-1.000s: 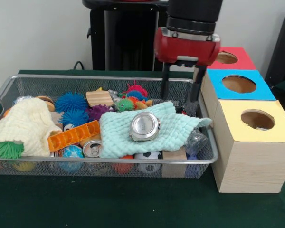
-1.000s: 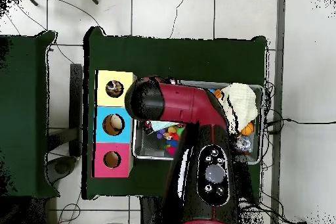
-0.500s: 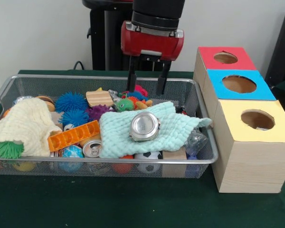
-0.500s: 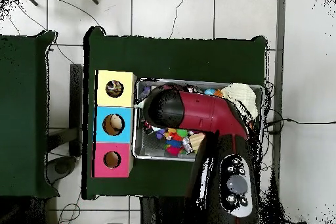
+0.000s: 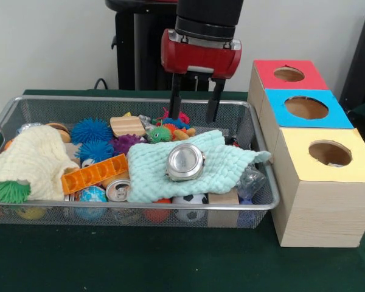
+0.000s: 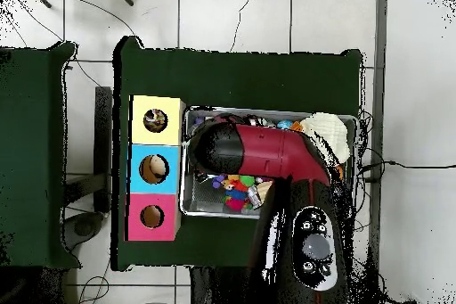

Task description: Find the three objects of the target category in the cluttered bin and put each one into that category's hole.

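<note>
**Open jaws poised over the near half of a crowded bin**

The wire bin (image 5: 249, 152) fills the left and middle of the green surface (image 5: 140, 261), with three wooden boxes touching its right end: yellow hole (image 5: 330, 152) nearest, blue hole (image 5: 306, 107) in the middle, red hole (image 5: 289, 73) farthest. The target category is not shown, so which three things count cannot be told.

Judged by bulk, the cream cloth (image 5: 30, 161) at the left and the mint cloth (image 5: 194, 167) in the middle are soft and limp; a pinch at a fold would lift them, and they probably hide items. The round metal tin (image 5: 185, 162) lying on the mint cloth looks stiff and slippery, best taken across its rim. The blue spiky balls (image 5: 90, 131) seem light and squashy.

The gripper (image 5: 194, 109) hangs spread and empty high above the mint cloth and the tin. There is room there; the far mesh wall stands well behind, and the air above is free.
</note>
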You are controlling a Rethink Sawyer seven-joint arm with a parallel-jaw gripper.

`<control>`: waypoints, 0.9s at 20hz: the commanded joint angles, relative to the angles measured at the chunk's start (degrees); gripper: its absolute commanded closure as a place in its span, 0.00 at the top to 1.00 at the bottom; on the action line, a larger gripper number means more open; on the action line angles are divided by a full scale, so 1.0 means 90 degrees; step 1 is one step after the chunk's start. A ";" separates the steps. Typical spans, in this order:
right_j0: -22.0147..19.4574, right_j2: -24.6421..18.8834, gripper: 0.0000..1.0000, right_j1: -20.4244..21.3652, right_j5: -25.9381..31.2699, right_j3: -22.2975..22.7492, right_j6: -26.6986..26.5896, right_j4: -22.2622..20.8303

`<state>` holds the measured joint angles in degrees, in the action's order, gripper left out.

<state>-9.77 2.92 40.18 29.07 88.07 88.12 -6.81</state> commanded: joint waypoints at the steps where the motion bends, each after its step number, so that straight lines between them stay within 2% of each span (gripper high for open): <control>1: 0.0022 -0.0517 1.00 -0.0266 0.0165 0.0541 0.0081 -0.0432; 18: 0.0123 -0.0403 1.00 -0.0845 -0.0301 0.0256 0.0184 -0.0643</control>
<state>-8.56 2.89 36.93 29.05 87.98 88.12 -8.08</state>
